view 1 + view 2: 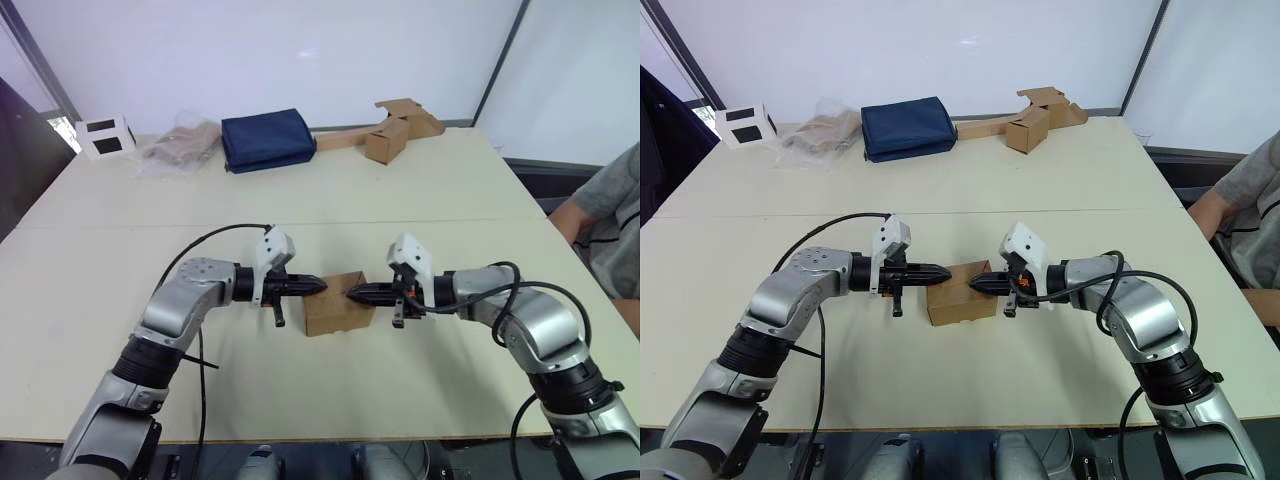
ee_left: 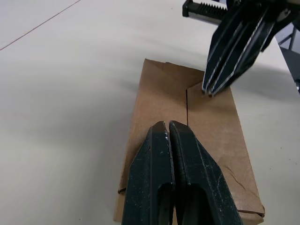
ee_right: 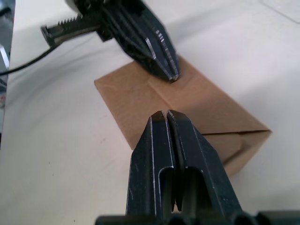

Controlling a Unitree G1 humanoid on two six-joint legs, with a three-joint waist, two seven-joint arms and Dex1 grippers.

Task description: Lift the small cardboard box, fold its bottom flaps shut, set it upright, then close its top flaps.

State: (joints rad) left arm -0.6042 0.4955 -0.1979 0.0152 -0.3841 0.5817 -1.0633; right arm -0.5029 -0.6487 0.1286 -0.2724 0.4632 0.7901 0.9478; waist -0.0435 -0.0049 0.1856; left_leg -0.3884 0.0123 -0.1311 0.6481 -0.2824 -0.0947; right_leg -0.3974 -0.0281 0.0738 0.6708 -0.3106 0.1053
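Brown corrugated, the small cardboard box [image 1: 335, 304] sitting on the table [image 1: 420, 190] between the two arms, upward flaps [image 2: 187, 112] folded flat and meeting along a seam. Left gripper [image 1: 318, 286] and right gripper [image 1: 352, 293] both pinched fully together, gripping nothing, tips pressing down on those flaps from opposite sides. Probably late in the task, though whether bottom or top faces up cannot be told; contents hidden.
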